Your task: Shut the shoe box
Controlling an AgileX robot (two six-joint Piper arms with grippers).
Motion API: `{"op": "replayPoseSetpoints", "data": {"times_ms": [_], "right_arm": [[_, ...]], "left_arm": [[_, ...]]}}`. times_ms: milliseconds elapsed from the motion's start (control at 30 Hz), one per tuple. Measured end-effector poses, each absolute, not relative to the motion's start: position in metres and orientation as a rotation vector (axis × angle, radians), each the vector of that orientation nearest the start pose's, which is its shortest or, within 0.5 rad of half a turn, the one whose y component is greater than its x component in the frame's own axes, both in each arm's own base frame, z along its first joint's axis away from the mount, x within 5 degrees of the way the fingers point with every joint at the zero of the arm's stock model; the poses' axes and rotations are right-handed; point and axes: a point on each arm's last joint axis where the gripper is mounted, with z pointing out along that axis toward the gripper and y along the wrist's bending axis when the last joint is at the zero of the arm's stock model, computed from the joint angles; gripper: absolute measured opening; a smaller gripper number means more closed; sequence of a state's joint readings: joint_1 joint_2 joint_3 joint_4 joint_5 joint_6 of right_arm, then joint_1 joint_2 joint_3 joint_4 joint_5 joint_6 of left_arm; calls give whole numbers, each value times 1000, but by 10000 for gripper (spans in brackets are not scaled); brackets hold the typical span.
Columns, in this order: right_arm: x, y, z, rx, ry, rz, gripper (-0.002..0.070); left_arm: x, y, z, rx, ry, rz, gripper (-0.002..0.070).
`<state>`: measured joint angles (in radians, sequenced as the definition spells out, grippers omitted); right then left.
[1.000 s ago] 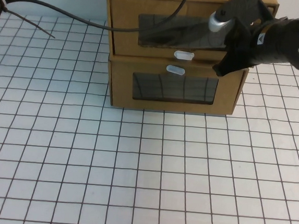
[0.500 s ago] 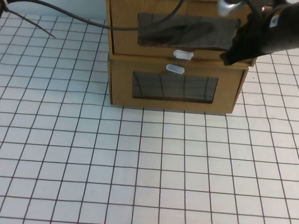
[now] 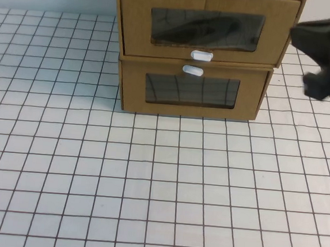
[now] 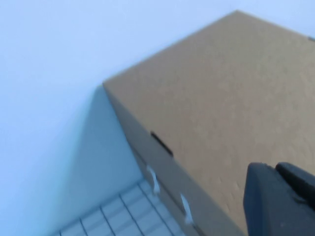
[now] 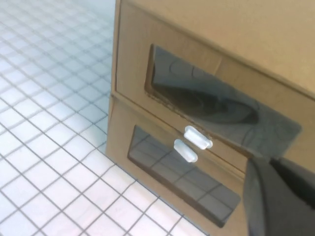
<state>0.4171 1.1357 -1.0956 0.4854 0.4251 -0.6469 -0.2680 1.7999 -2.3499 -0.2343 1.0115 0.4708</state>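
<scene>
Now shoe box (image 3: 205,26) window faces robot, long axis left-right; right tool (image 3: 327,48) beside, left tool (image 4: 280,206) above, grip unclear.

The high view looks steeply down from the robot's side onto the gridded surface (image 3: 148,180), facing the shoe box (image 3: 205,26) front. The right wrist view sits close, oblique to that same front. The left wrist view looks down across the box's top.

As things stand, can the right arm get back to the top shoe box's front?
Probably yes. The right gripper hangs just off the right side of the shoe box, nothing between them. The left gripper is above the box top, out of the way.
</scene>
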Motion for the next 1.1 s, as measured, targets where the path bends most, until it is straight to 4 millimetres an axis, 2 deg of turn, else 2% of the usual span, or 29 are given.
{"op": "replayPoseSetpoints", "data": {"times_ms": [100,200,300,400,467,533,567,633,733,833,967,1100], "right_arm": [[196,106,397,-679,1751,343,-13],[172,96,386,-653,1747,374,-13],[152,89,377,-630,1742,406,-13],[136,82,371,-615,1725,421,-13],[127,78,370,-611,1712,433,-13],[121,77,371,-607,1702,451,-13],[119,77,371,-606,1704,467,-13],[117,78,371,-623,1706,493,-13],[114,81,370,-659,1702,531,-13],[112,83,370,-691,1695,545,-13],[110,85,367,-733,1701,554,-13],[109,86,357,-754,1735,567,-13]], "left_arm": [[331,-108,524,694,1849,-138,-2],[305,-102,507,677,1898,-148,-2],[263,-89,493,600,1862,-163,-2],[221,-75,466,518,1816,-175,-2],[192,-65,442,471,1778,-176,-2],[171,-57,417,431,1759,-184,-2],[161,-54,399,414,1770,-189,-2],[143,-48,380,391,1755,-194,-2],[124,-42,355,366,1770,-212,-2],[113,-39,341,360,1775,-216,-2],[107,-37,323,362,1801,-216,-2],[106,-37,307,377,1863,-216,-2]]}}
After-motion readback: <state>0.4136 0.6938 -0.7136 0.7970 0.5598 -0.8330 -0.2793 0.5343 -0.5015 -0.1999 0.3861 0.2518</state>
